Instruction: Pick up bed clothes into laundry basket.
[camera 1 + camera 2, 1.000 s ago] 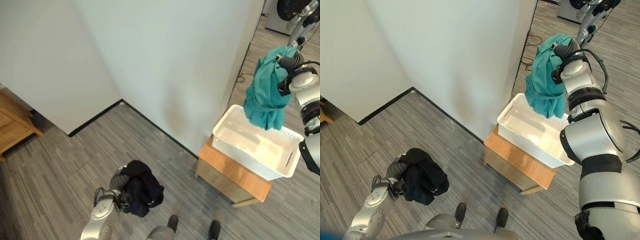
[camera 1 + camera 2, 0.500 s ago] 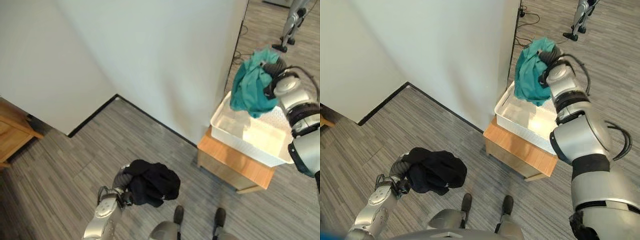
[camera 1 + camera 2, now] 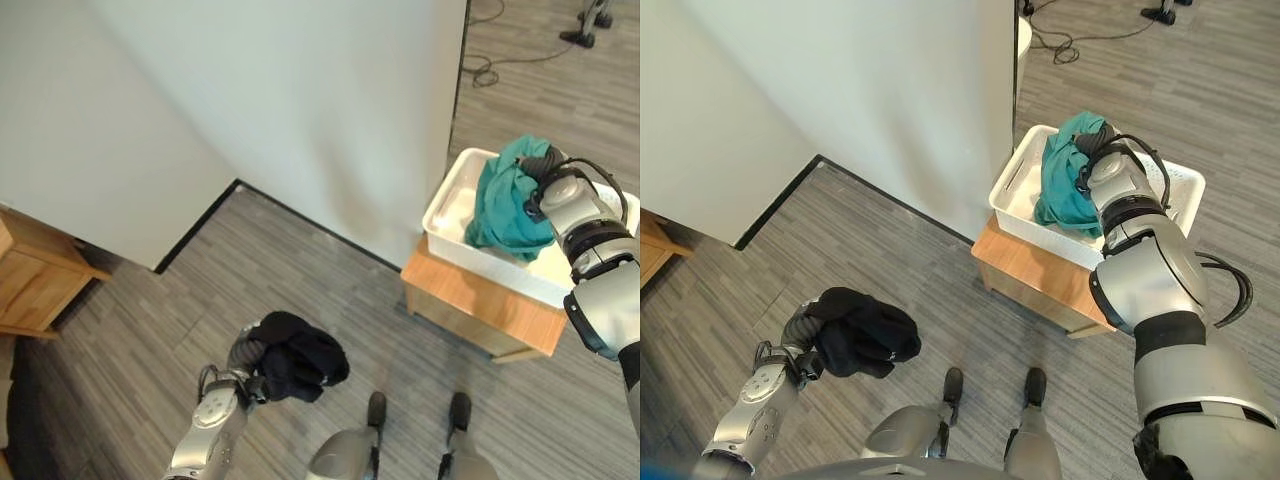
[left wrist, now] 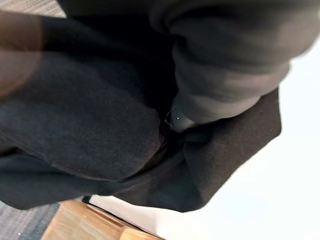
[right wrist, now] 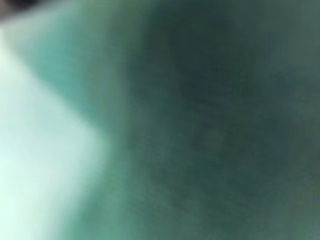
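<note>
A white laundry basket stands on a low wooden stool beside the white wall. A teal cloth hangs bunched inside the basket, its lower folds resting on the bottom. My right hand is at the top of the bunch, shut on it; the right wrist view has teal cloth close up. At the lower left my left hand is shut on a black garment, held above the grey floor. That black garment also covers the left wrist view.
A white wall corner juts out between the two arms. Wooden furniture stands at the far left. Cables lie on the floor beyond the basket, and the base of another machine shows at the top right.
My right hand has lowered the teal cloth from above the basket down into it. The left hand still holds the black garment. The camera has shifted.
</note>
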`<state>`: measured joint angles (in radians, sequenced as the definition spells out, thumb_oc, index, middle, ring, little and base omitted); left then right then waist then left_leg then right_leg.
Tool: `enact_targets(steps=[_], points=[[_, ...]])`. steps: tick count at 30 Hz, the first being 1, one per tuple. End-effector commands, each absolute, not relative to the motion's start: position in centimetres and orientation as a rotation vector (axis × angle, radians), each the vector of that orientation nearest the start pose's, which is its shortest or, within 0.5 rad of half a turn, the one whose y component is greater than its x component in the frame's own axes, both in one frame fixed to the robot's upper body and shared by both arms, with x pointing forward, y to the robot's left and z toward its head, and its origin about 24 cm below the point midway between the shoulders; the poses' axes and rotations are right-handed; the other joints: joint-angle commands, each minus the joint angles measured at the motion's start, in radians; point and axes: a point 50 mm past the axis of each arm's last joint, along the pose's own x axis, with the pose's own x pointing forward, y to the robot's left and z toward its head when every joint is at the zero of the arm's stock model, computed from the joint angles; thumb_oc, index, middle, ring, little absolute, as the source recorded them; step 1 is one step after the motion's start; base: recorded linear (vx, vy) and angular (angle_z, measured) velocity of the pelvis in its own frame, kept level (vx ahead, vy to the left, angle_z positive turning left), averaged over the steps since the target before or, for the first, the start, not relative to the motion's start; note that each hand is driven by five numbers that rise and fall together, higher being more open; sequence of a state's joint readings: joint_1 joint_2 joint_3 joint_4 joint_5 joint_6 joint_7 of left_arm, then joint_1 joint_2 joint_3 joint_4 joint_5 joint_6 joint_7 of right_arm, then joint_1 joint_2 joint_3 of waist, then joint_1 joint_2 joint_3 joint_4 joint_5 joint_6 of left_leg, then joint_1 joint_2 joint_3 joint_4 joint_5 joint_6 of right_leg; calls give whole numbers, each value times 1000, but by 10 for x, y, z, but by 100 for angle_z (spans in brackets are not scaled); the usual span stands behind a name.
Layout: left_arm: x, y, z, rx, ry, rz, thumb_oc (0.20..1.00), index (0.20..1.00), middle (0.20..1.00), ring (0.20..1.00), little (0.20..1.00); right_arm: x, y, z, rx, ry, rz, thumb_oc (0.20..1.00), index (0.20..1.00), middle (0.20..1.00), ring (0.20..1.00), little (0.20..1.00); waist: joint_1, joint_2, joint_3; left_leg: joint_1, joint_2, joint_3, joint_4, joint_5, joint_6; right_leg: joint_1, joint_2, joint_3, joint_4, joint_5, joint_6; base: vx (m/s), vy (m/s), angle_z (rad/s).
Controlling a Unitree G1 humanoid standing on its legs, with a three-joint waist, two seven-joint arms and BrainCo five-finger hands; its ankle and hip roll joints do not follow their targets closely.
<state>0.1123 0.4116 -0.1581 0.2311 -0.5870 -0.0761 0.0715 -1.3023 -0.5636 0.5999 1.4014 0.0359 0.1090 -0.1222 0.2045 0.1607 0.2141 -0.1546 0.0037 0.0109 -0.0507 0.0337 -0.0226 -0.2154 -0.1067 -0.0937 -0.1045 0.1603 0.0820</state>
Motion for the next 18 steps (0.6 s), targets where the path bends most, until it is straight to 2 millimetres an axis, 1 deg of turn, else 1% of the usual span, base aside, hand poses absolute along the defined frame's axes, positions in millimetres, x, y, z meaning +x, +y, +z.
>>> enact_targets(steps=[1, 4, 6, 9, 10, 13, 14, 15, 16, 17, 18], points=[[229, 222, 6, -186, 173, 60, 200, 200, 200, 200, 200, 418, -255, 271, -1004, 58, -389, 1000, 1000, 1000, 1000, 1000, 23, -55, 25, -39, 3, -117, -33, 86, -25, 43, -9, -20, 24, -53, 35, 0, 0, 0], [229, 223, 6, -189, 173, 63, 200, 200, 200, 200, 200, 418, -254, 273, -1017, 62, -384, 1000, 1000, 1000, 1000, 1000, 22, -55, 24, -38, 3, -117, -33, 86, -25, 44, -9, -19, 24, -53, 35, 0, 0, 0], [231, 224, 7, -186, 170, 64, 200, 200, 200, 200, 200, 420, -249, 274, -1047, 62, -363, 1000, 1000, 1000, 1000, 1000, 18, -55, 21, -36, 4, -116, -34, 85, -25, 46, -9, -15, 24, -55, 35, 0, 0, 0], [233, 224, 9, -176, 167, 50, 200, 200, 200, 200, 200, 424, -231, 280, -1230, 58, -315, 1000, 1000, 1000, 1000, 1000, 9, -52, 15, -28, 4, -112, -36, 83, -25, 49, -9, -10, 24, -57, 33, -5, 10, -1], [233, 224, 9, -177, 166, 50, 200, 200, 200, 200, 200, 424, -231, 280, -1231, 58, -315, 1000, 1000, 1000, 1000, 1000, 9, -51, 16, -28, 4, -112, -36, 83, -25, 49, -9, -10, 24, -57, 33, 0, 0, 0], [235, 226, 11, -152, 157, 41, 200, 200, 200, 200, 200, 428, -212, 284, -1382, 26, -271, 1000, 1000, 1000, 1000, 1000, 4, -46, 9, -22, 2, -109, -37, 80, -26, 51, -8, -2, 23, -57, 34, -2, 10, -1], [238, 228, 13, -136, 149, 46, 200, 200, 200, 200, 200, 430, -197, 284, -1466, 1, -224, 1000, 1000, 1000, 1000, 1000, -1, -43, 3, -17, 0, -107, -37, 79, -26, 54, -8, 3, 22, -58, 34, -2, 20, -5], [238, 228, 13, -136, 148, 46, 200, 200, 200, 200, 200, 430, -197, 284, -1466, 1, -224, 1000, 1000, 1000, 1000, 1000, -2, -42, 3, -17, 1, -107, -37, 78, -26, 55, -8, 3, 22, -58, 34, -2, 24, -7], [240, 231, 15, -126, 144, 49, 200, 200, 200, 200, 200, 432, -187, 283, -1508, -17, -188, 1000, 1000, 1000, 1000, 1000, -5, -42, -1, -15, 0, -105, -37, 77, -27, 57, -8, 5, 21, -58, 33, 2, 23, -7], [242, 234, 18, -118, 126, 59, 200, 200, 200, 200, 200, 433, -171, 285, -1551, -67, -151, 1000, 1000, 1000, 1000, 1000, -13, -41, -7, -11, 1, -100, -37, 75, -28, 60, -8, 9, 20, -59, 32, 4, 27, -5], [243, 236, 20, -113, 116, 66, 200, 200, 200, 200, 200, 433, -162, 285, -1562, -100, -122, 1000, 1000, 1000, 1000, 1000, -17, -41, -10, -8, 2, -97, -37, 74, -28, 61, -8, 12, 20, -59, 32, 0, 0, 0]])
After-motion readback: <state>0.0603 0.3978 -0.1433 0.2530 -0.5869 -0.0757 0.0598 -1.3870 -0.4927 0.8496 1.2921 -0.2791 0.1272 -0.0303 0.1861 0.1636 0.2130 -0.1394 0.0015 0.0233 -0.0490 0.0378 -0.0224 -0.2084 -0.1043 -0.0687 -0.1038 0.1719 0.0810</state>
